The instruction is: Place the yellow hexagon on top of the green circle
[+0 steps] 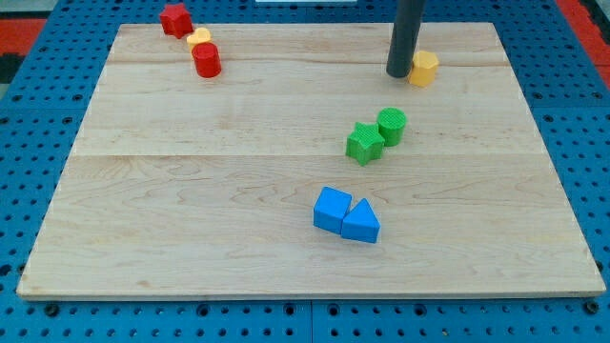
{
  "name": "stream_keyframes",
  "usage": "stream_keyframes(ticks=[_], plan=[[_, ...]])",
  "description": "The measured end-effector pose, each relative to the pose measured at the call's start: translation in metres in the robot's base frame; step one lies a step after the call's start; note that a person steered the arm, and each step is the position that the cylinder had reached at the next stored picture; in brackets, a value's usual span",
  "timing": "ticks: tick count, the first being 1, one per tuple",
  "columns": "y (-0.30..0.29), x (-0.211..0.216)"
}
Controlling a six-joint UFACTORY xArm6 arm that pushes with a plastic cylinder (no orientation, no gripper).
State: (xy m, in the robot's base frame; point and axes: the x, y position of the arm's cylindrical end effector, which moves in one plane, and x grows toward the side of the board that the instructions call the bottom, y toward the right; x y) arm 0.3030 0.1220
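Note:
The yellow hexagon [424, 69] lies near the view's top right of the wooden board [191, 191]. My tip [398, 73] stands right against the hexagon's left side. The green circle [392, 126] lies below them, toward the board's middle right, touching a green star [364, 143] at its lower left. The rod comes down from the view's top edge.
A red star [175, 19], a small yellow block [198, 39] and a red cylinder [206, 60] cluster at the view's top left. A blue cube [332, 209] and a blue triangle [361, 222] touch each other below the middle. Blue pegboard surrounds the board.

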Motion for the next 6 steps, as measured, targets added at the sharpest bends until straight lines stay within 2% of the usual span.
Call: stream_keyframes(ticks=[1, 2, 3, 4, 6], plan=[[0.001, -0.047], [0.074, -0.057], [0.087, -0.025], [0.023, -0.017], [-0.048, -0.032]])
